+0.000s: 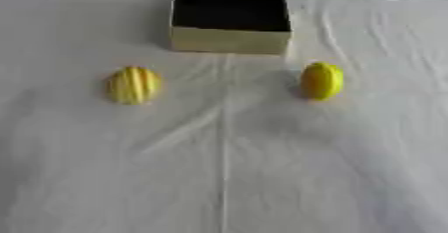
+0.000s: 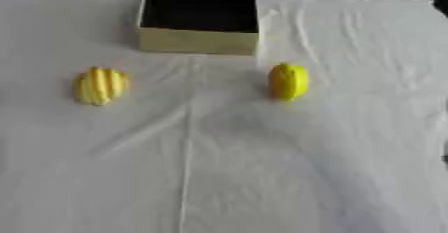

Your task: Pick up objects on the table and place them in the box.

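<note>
On the white cloth (image 1: 262,177), the ribbed yellow croissant (image 1: 133,85) lay left and the smooth yellow fruit (image 1: 321,81) right, well apart, before the open box (image 1: 229,41); only the right hand's fingertips showed, at the right edge, open.

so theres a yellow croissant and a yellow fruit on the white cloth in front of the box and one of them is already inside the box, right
Not quite. Neither of them is inside the box: its dark interior looks empty. The ribbed yellow croissant and the smooth yellow fruit both lie on the white cloth in front of it, as the left eye view shows.
</note>
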{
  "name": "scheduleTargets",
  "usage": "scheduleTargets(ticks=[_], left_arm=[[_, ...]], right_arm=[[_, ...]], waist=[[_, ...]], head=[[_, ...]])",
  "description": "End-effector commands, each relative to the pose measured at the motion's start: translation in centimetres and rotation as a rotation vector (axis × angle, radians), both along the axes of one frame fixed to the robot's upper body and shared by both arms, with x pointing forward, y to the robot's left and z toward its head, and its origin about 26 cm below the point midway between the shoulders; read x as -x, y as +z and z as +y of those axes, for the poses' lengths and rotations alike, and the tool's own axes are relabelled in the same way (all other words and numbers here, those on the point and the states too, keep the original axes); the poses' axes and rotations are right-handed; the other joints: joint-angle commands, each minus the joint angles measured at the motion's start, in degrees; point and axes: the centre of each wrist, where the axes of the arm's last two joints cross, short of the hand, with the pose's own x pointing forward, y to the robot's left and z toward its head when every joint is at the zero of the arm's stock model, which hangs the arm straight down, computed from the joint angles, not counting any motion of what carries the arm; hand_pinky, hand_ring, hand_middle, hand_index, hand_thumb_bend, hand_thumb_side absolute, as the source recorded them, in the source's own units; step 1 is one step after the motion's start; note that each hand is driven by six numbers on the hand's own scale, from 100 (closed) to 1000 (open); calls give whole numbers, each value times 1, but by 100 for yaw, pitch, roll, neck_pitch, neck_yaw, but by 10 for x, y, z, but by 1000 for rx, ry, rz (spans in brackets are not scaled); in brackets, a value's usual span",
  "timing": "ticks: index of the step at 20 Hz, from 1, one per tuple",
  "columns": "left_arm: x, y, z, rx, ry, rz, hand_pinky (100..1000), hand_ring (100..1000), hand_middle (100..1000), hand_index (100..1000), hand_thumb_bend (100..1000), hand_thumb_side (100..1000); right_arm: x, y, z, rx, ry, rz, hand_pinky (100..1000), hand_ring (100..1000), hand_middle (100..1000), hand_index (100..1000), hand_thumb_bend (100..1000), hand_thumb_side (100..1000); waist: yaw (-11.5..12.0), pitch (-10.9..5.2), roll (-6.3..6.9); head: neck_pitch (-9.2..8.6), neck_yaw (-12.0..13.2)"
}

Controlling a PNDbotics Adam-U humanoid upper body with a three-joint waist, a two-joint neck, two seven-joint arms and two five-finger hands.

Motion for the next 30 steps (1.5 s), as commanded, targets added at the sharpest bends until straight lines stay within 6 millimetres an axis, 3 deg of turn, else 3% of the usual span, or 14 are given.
scheduleTargets(ticks=[1, 11, 18, 24, 30], left_arm=[[4, 7, 1, -24, -4, -20, 824, 801, 751, 844, 100, 620], [5, 6, 1, -51, -7, -10, 825, 801, 750, 843, 100, 616], [4, 9, -1, -76, -21, -16, 825, 801, 750, 843, 100, 614], [3, 11, -4, -94, -44, -11, 825, 801, 750, 843, 100, 615], [2, 11, -7, -101, -65, -5, 825, 801, 750, 843, 100, 614]], right_arm=[[6, 16, -11, 91, -40, -41, 910, 823, 635, 811, 100, 596], [18, 58, -36, 664, -178, 30, 875, 842, 727, 851, 100, 528], [18, 80, -32, 1069, -308, 81, 853, 839, 790, 872, 100, 455], [15, 77, -22, 1261, -269, 159, 861, 849, 807, 877, 100, 607], [12, 79, -14, 1337, -223, 194, 864, 853, 814, 881, 100, 653]], waist=[[0, -145, 0], [-25, -103, -21], [-22, -60, -25], [36, -65, -71], [81, -71, -91]], head=[[57, 10], [134, -40], [106, -65], [104, -182], [125, -225]])
